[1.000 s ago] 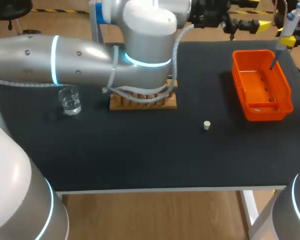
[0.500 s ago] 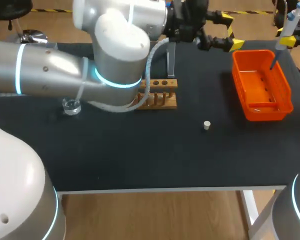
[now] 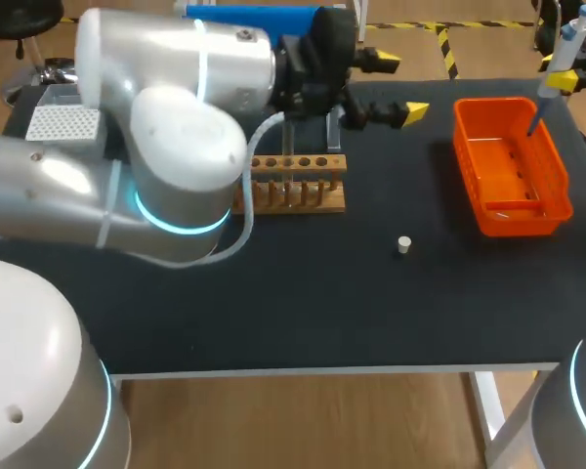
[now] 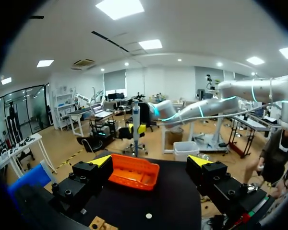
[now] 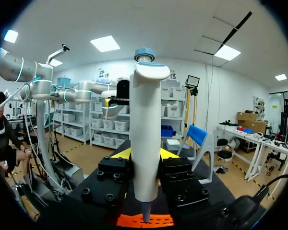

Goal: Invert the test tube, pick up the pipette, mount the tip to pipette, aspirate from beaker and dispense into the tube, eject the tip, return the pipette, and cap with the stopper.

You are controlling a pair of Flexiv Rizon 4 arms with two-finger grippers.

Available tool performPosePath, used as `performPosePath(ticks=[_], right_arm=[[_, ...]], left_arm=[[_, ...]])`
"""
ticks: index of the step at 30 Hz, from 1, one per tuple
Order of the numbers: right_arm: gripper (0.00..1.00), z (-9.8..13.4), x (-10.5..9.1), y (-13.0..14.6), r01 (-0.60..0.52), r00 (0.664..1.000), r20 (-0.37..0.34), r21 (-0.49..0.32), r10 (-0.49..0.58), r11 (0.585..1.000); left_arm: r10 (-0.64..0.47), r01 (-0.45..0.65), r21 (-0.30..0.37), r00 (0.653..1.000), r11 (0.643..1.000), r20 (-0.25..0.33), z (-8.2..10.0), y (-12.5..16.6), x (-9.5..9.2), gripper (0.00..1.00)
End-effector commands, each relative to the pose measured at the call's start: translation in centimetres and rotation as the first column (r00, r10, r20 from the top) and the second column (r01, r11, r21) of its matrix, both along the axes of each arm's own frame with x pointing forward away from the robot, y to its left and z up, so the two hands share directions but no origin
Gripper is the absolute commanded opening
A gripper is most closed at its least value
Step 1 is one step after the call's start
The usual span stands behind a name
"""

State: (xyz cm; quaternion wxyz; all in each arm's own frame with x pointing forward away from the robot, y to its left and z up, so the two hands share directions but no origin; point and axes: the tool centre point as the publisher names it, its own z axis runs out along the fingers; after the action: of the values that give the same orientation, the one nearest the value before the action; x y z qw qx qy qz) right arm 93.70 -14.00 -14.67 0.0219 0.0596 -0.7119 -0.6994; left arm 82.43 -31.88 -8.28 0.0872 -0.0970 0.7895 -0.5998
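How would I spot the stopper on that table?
On the black table, find the orange basket at the right. Between it and the wooden rack, closer to the front edge, stands the stopper: a tiny pale cylinder, alone on bare tabletop.

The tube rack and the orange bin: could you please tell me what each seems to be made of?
The tube rack looks like plain wood: matt light brown, with round holes along its top. The orange bin is probably moulded plastic: one bright colour throughout, thin walls, a slight sheen.
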Motion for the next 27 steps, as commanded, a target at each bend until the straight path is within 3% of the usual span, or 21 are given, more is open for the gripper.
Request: performPosePath(ticks=[1, 18, 27], right_arm=[[0.00, 0.1, 0.1, 0.0, -0.001, 1.000, 0.000, -0.003, 0.001, 1.000], [0.00, 0.1, 0.1, 0.0, -0.001, 1.000, 0.000, -0.003, 0.001, 1.000], [0.00, 0.1, 0.1, 0.0, -0.001, 1.000, 0.000, -0.003, 0.001, 1.000]], left_arm=[[0.016, -0.011, -0.142, 0.999, 0.990, 0.037, -1.0, 1.9, -1.1, 1.00], [0.034, -0.005, -0.288, 0.995, 0.958, 0.095, -3.2, 4.9, -1.2, 1.00], [-0.005, 0.036, -0.287, 0.994, 0.957, 0.111, -3.5, 5.8, -1.1, 1.00]])
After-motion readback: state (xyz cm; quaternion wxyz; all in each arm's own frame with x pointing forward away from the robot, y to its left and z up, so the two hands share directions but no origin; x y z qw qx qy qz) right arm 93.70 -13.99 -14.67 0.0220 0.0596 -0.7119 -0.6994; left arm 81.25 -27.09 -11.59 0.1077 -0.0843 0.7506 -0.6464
